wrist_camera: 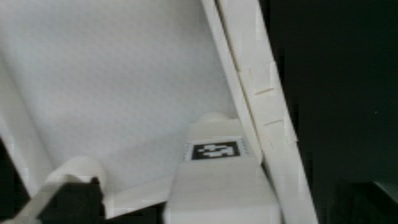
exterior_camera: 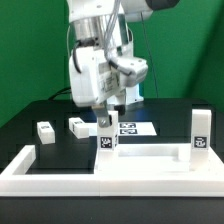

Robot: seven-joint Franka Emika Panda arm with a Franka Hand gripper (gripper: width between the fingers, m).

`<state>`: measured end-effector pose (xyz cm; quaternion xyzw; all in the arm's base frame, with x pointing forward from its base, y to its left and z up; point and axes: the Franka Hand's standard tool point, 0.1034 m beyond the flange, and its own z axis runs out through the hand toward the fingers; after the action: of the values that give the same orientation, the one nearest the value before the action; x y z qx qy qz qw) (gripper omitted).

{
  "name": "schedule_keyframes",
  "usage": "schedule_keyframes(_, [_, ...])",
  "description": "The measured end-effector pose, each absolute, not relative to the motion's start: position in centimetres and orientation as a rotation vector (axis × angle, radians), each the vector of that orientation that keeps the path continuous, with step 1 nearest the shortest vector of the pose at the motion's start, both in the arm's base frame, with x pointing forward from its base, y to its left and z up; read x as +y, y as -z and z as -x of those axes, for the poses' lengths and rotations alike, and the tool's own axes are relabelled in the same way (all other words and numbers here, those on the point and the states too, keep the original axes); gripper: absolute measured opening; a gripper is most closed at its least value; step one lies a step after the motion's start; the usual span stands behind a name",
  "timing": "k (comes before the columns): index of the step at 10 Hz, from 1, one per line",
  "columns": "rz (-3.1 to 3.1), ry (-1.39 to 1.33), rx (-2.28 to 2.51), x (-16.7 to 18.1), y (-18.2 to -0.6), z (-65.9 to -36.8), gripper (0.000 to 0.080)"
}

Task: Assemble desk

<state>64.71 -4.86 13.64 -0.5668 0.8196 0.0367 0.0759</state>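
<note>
The tool [exterior_camera: 107, 118] hangs open — gripping nothing — just above the short square white plastic leg [exterior_camera: 107, 141] standing upright at a corner of the white rimmed rectangular plastic desk top [exterior_camera: 150, 163].

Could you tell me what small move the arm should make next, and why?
Probably lift straight up. The gripper hangs over a leg standing on the desk top, and in the wrist view its finger looks clear of that leg, so it seems released. Two loose legs lie nearby.

Exterior view frontal, wide; wrist view close above desk top [wrist_camera: 107, 90].
</note>
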Motion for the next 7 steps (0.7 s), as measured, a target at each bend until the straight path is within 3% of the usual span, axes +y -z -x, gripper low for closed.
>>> schedule_keyframes(2, [1.688,-0.097,2.417,-3.32,-16.49,-65.19,0.0648])
schedule_keyframes(7, [1.707,-0.100,2.413,-3.36,-15.79,-65.04,0.0649])
